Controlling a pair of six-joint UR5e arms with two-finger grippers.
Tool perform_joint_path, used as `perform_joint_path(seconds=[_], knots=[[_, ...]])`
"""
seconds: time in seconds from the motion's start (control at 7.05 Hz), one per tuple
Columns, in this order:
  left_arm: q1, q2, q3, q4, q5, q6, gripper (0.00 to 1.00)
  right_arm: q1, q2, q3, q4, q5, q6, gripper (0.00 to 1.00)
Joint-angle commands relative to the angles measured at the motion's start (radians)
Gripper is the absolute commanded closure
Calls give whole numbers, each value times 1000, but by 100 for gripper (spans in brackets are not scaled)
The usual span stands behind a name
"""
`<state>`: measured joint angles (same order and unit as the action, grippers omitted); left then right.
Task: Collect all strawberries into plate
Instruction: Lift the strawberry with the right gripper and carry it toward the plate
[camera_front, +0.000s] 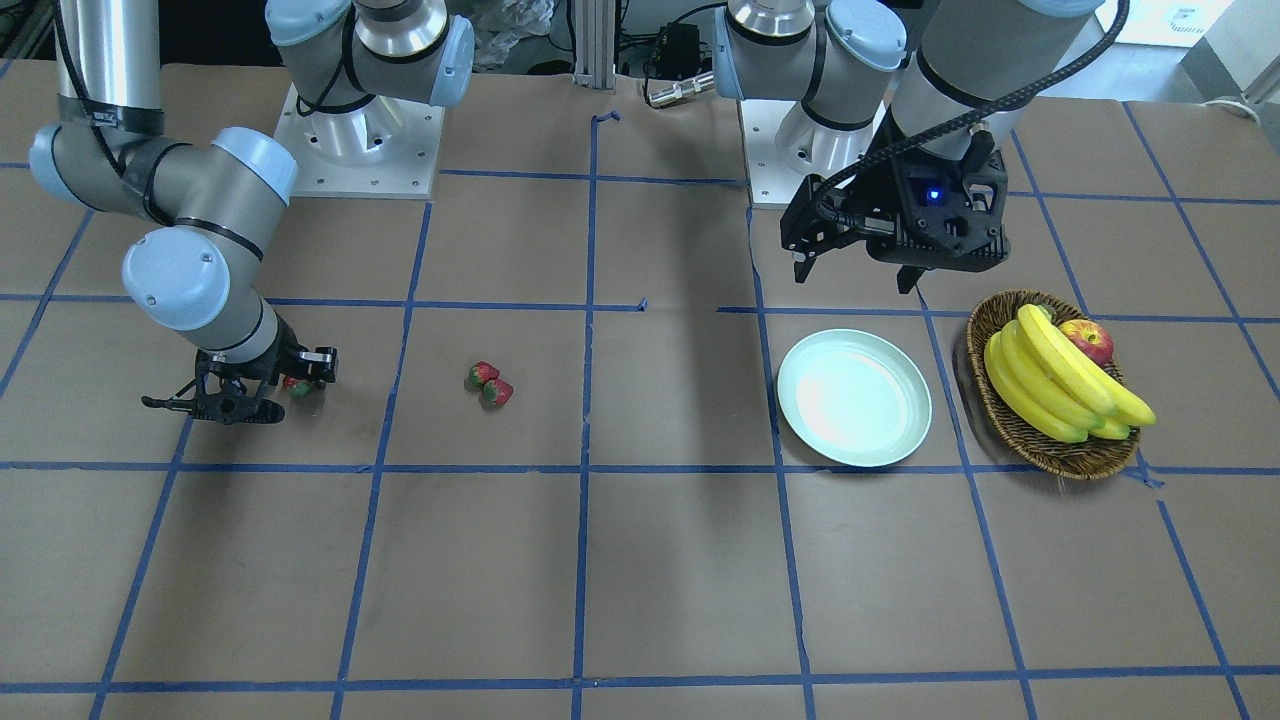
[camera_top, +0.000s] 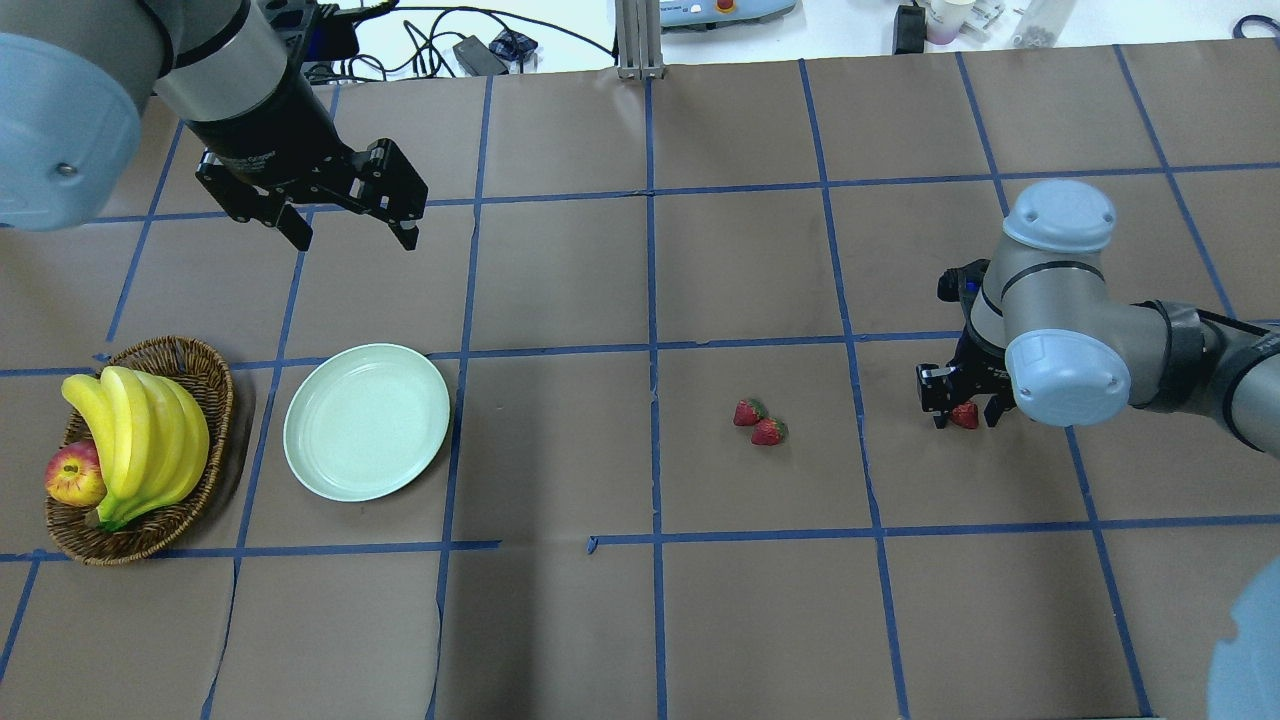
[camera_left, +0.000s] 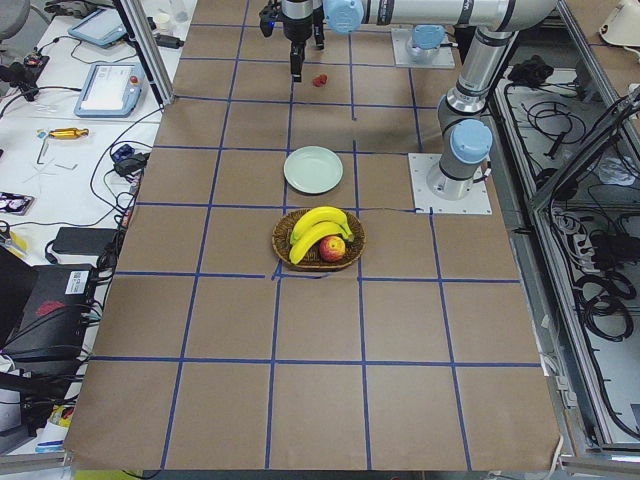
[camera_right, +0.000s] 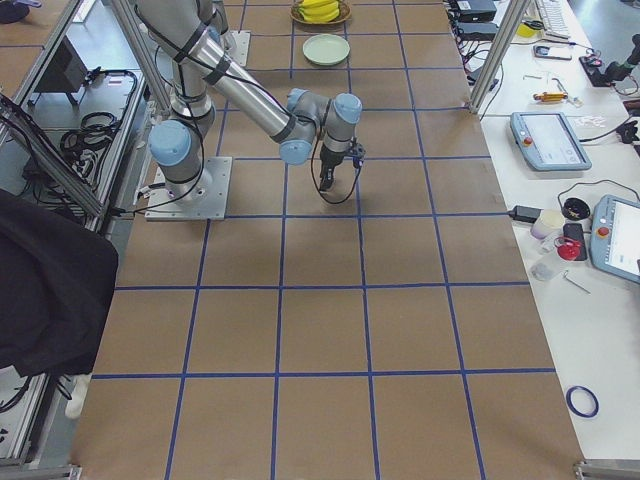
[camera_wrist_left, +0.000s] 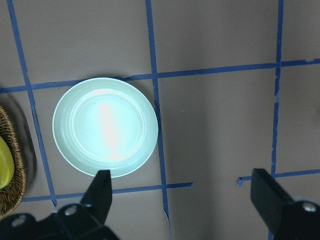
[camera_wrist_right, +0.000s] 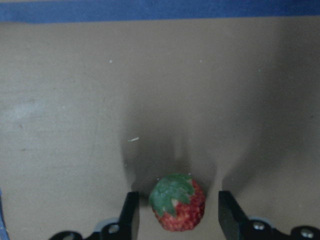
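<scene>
The right gripper (camera_top: 962, 412) sits low over the table (camera_top: 650, 620) with its jaws apart, straddling 1 strawberry (camera_wrist_right: 177, 201). In the right wrist view a thin gap shows between the fruit and each of the fingers (camera_wrist_right: 129, 217). This strawberry rests on the brown paper with its green cap turned up toward the camera.

The other 2 strawberries (camera_top: 750, 412) lie touching each other on the table, between the right gripper and the plate (camera_top: 366, 421). They are near the gripper and well apart from the plate. All 3 strawberries are outside the plate.

The left gripper (camera_top: 355, 238) hangs above the table on the far side of the plate, with its jaws wide apart and nothing between them. The left wrist view looks down on the plate, which lies just ahead of the left finger.

A wicker basket (camera_top: 195, 362) stands just beside the plate on the robot's left. It holds a bunch of bananas (camera_top: 140, 430) and an apple (camera_top: 75, 475).
</scene>
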<state>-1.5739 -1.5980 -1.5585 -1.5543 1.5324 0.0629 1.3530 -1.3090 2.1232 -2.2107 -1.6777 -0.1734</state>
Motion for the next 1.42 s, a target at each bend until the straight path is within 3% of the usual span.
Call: perform_joint_path(seconds=[0.0,0.43,0.71,1.28], knots=[[0,1,0,-1,0,0,0,0,1,0,-10,0,0,61],[0,1,0,-1,0,0,0,0,-4,0,-20,1,0,99],[0,1,0,-1,0,-2,0,29,-28,-35,-18,18,17,99],[0,1,2,-3,0,-1,0,275,-16,-150,-43,90,245,95]])
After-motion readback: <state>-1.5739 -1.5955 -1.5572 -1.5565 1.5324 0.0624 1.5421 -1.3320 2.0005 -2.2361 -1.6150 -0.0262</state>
